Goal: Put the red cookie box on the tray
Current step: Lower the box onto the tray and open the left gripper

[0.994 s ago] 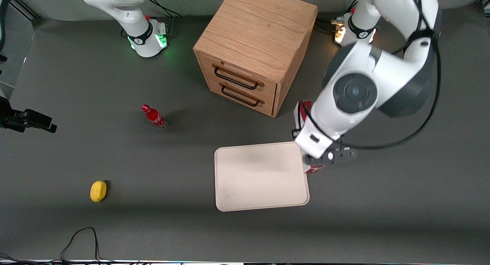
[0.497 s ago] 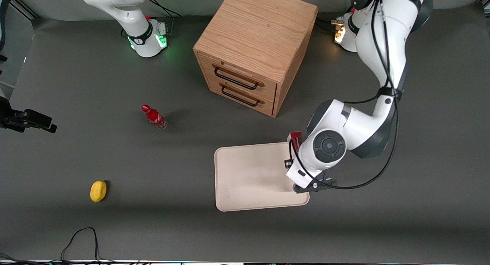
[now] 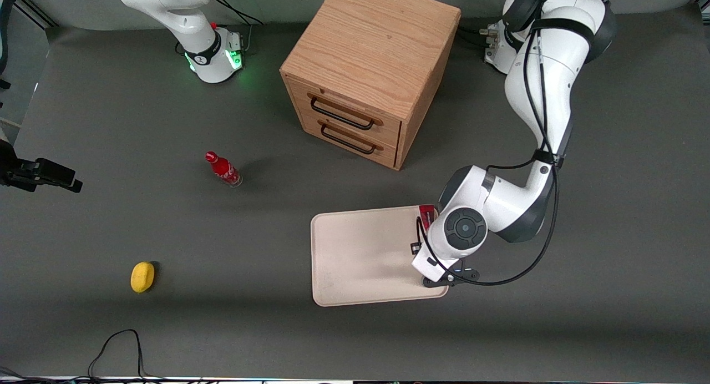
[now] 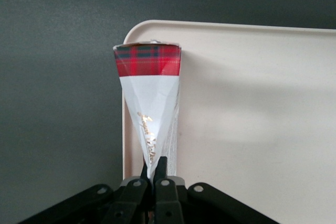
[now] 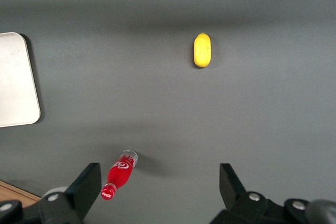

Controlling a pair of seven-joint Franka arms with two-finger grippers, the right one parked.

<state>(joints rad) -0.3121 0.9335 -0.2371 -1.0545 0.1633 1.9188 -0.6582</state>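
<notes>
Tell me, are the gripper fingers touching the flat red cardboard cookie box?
Touching. In the left wrist view the gripper is shut on the thin edge of the red cookie box, above the cream-pink tray.

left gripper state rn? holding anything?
Gripper: shut on the red cookie box, held edge-on over the tray, along its rim.

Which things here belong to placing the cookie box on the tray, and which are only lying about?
For the job: red cookie box, held edge-on by the gripper over the tray's edge; tray.

Lying about: wooden cabinet, small red bottle, yellow object.
</notes>
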